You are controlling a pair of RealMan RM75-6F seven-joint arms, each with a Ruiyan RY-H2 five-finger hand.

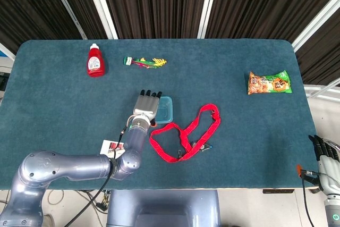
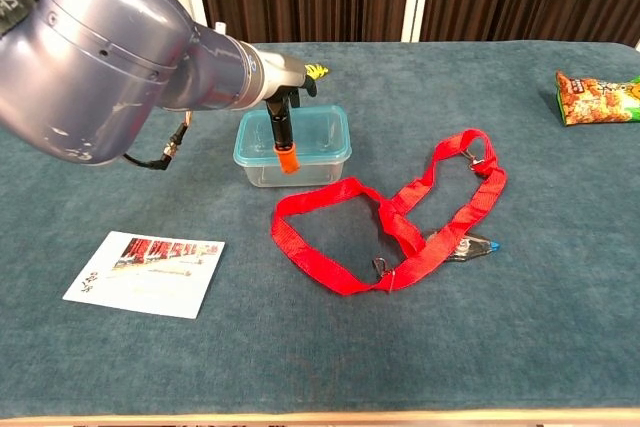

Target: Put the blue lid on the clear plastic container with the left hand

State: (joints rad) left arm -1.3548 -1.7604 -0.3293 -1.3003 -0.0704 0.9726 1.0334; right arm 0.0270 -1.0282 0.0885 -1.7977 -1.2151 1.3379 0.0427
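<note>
Left hand point(image 1: 147, 104), fingers spread flat, should press the blue lid point(image 2: 293, 136) evenly onto the clear plastic container point(image 2: 300, 169).

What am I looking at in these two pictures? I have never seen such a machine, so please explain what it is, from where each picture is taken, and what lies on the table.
This is a robot with two grey arms, each ending in a hand with fingers. One picture looks down from its head, the other looks forward from its chest.

The left hand lies over the clear plastic container, which already carries its blue lid. The fingers do not grip the lid. The right hand waits off the table's edge, holding nothing.

Also on the blue table: a red strap, a printed card, a snack bag, a red bottle and a small colourful bundle.
</note>
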